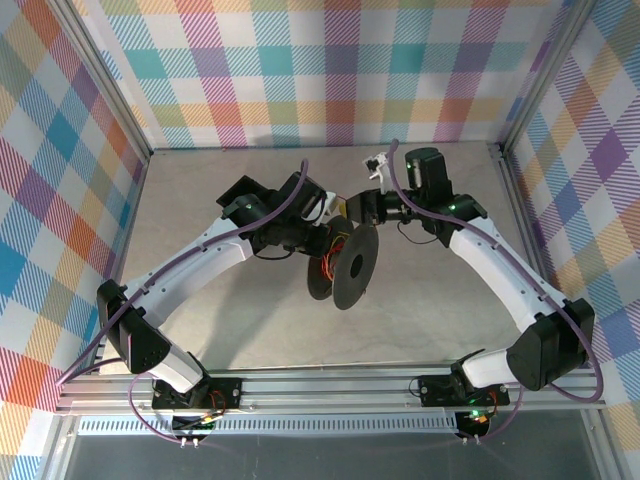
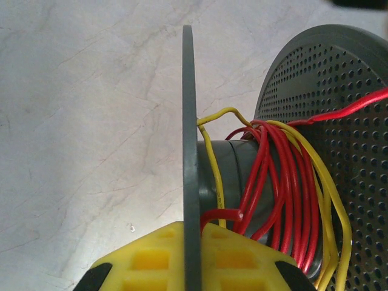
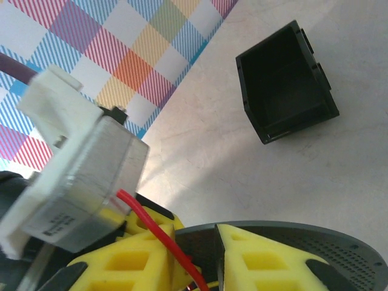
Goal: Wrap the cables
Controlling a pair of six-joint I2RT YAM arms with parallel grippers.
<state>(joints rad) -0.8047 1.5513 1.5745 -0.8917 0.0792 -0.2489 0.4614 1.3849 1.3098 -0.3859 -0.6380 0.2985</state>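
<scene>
Winding looks part done: red n yellow cables (image 2: 290, 182) sit loose round the spool (image 2: 190, 109) hub. Left gripper (image 2: 192, 236) pinches spool rim tight. Right gripper (image 3: 197, 230) grip on red wire: can't tell. Slack cd let loops spring off.

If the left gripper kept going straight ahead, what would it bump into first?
The left gripper pinches the spool's flange. Pushing on, one finger would probably hit the grey core and the cables wound on it first; depth is hard to judge.
</scene>
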